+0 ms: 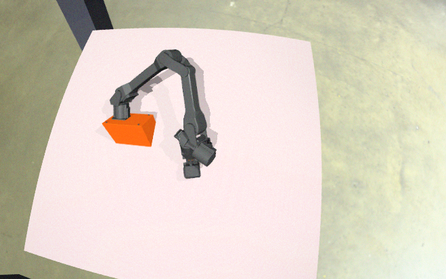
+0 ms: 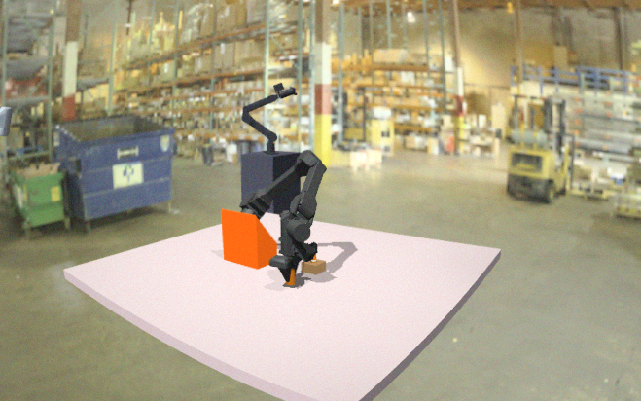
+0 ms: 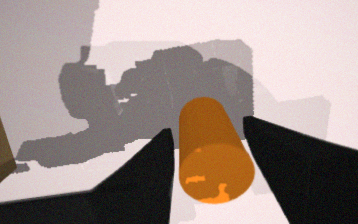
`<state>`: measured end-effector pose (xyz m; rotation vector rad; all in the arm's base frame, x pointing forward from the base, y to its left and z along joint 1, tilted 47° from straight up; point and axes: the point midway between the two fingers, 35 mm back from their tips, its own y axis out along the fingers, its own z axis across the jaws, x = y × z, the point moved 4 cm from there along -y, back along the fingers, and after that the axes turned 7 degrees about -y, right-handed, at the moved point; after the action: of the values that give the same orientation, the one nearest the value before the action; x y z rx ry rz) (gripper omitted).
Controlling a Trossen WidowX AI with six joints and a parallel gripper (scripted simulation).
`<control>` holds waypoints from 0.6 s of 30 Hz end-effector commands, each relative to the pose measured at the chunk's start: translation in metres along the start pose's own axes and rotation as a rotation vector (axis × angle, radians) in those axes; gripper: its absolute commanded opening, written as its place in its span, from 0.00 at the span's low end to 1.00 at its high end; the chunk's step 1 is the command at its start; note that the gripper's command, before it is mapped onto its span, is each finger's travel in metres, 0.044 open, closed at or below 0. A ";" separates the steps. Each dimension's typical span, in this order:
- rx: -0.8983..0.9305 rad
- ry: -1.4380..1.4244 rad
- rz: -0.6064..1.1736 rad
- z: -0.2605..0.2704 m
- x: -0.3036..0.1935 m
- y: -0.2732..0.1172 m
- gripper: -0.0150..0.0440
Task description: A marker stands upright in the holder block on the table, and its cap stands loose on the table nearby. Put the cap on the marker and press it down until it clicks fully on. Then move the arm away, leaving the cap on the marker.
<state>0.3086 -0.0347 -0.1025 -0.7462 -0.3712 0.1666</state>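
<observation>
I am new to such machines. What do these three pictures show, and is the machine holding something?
You see one grey robot arm on an orange base, standing on a pale table. The first picture looks down from above, the second from the side across a warehouse, and the third from a camera on the arm's wrist. In the wrist view the two dark shapes are the fingers of the gripper. Between them stands an orange cap, resting on the table. A thin gap shows beside it, so it seems not gripped yet. In the side view a small brown block sits just behind the gripper.
</observation>
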 end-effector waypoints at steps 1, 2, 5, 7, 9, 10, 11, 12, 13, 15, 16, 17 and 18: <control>0.004 0.005 -0.004 0.001 0.000 0.001 0.52; 0.004 0.005 -0.004 0.001 0.000 0.001 0.51; 0.004 0.005 -0.004 0.001 0.000 0.001 0.47; 0.004 0.005 -0.004 0.000 0.000 0.001 0.45; 0.004 0.005 -0.004 0.000 0.000 0.001 0.43; 0.004 0.005 -0.004 0.000 0.000 0.000 0.38; 0.004 0.005 -0.004 0.000 0.000 -0.001 0.34; 0.003 0.005 -0.004 0.000 0.000 -0.004 0.29; 0.003 0.005 -0.004 -0.001 0.000 -0.007 0.25; 0.002 0.005 -0.004 -0.001 0.000 -0.014 0.25; 0.001 0.005 -0.004 -0.001 0.000 -0.017 0.25; 0.001 0.005 -0.003 -0.001 0.000 -0.021 0.25; 0.001 0.005 -0.003 -0.001 0.000 -0.024 0.25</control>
<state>0.3071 -0.0451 -0.0930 -0.7352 -0.3566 0.1621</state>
